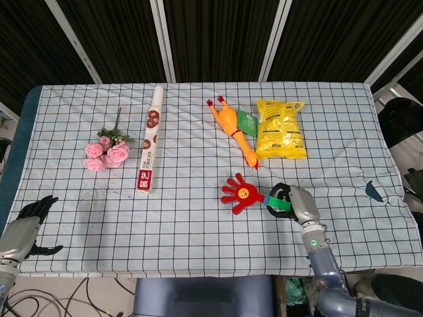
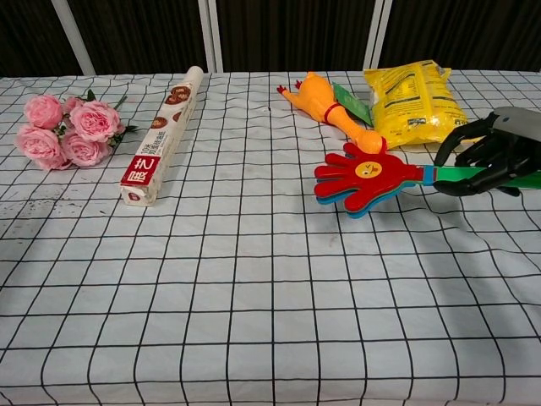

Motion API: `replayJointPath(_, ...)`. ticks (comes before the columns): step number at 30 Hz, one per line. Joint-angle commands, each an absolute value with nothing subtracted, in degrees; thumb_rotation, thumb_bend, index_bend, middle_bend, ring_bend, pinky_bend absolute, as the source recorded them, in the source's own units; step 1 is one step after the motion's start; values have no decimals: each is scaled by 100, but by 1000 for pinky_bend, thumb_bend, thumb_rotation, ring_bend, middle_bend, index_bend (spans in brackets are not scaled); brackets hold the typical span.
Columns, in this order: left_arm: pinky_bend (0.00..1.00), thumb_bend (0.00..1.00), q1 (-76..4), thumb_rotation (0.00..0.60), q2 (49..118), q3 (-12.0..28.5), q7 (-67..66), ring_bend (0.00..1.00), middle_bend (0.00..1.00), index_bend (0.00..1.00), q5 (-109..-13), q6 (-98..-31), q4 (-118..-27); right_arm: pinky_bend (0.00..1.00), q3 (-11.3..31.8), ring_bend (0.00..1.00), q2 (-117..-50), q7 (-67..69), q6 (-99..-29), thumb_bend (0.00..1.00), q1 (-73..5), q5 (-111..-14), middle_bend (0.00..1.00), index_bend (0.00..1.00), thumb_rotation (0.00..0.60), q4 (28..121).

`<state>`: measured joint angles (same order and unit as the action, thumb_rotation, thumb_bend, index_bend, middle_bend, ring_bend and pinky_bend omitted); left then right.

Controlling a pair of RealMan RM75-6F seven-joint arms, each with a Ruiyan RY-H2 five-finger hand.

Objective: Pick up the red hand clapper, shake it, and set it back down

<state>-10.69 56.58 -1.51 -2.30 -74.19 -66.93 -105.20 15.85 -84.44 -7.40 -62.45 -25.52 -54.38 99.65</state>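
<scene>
Chest view: right robot hand [image 2: 494, 154] seemingly around clapper [image 2: 365, 178] handle.

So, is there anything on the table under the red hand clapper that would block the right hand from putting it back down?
Nothing visible does. The right hand grips the red hand clapper by its green handle over bare checked cloth; the rubber chicken lies beyond it.

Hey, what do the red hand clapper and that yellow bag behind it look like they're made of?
Red hand clapper: likely hard moulded plastic, smooth with a slight sheen; flat stacked hand-shaped layers, with blue showing under the red, and a green handle held by the right hand.
Yellow bag: probably thin glossy plastic film, with crinkles and bright reflections on its surface.
</scene>
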Motion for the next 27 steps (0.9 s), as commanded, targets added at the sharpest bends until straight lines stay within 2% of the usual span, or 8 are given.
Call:
replayJointPath(1, 0, 0, -1070, 600, 5655, -152, -224, 0, 0, 0, -7419, -6690, -10521, 823, 2065, 819, -8563, 471, -6462, 777, -2490, -5364, 880, 867, 600, 10502)
replayJointPath(3, 0, 0, -1071, 600, 5653, -153, -223, 0, 0, 0, -7411, -6683, -10523, 824, 2553, 818, -8561, 1598, -6389, 776, -2307, -5152, 880, 867, 600, 11028)
replayJointPath(7, 0, 0, -1072, 600, 5653, -154, -231, 0, 0, 0, -7403, -6683, -10530, 823, 3147, 818, -8443, 2856, -6359, 776, -2056, -5262, 880, 867, 600, 11569)
replayJointPath(12, 0, 0, -1071, 600, 5655, -155, -233, 0, 0, 0, -7400, -6683, -10534, 823, 3386, 817, -8284, 3792, -6303, 777, -1787, -5468, 880, 867, 600, 11764)
replayJointPath(15, 0, 0, -1075, 600, 5658, -162, -245, 0, 0, 0, -7402, -6674, -10532, 823, 3278, 817, -8201, 3708, -6244, 777, -1785, -5518, 880, 867, 600, 11630)
replayJointPath(18, 0, 0, -1076, 600, 5658, -164, -261, 0, 0, 0, -7398, -6672, -10534, 824, 2939, 817, -8191, 3351, -6211, 776, -1810, -5676, 880, 867, 600, 11414)
replayJointPath(22, 0, 0, -1074, 600, 5654, -163, -264, 0, 0, 0, -7387, -6677, -10539, 825, 2166, 817, -8021, 1997, -5861, 776, -2071, -5820, 879, 867, 600, 10875)
replayJointPath(27, 0, 0, -1068, 600, 5644, -168, -287, 0, 0, 0, -7389, -6690, -10537, 825, 1686, 819, -8042, 151, -6063, 776, -2418, -5570, 879, 867, 600, 10451)
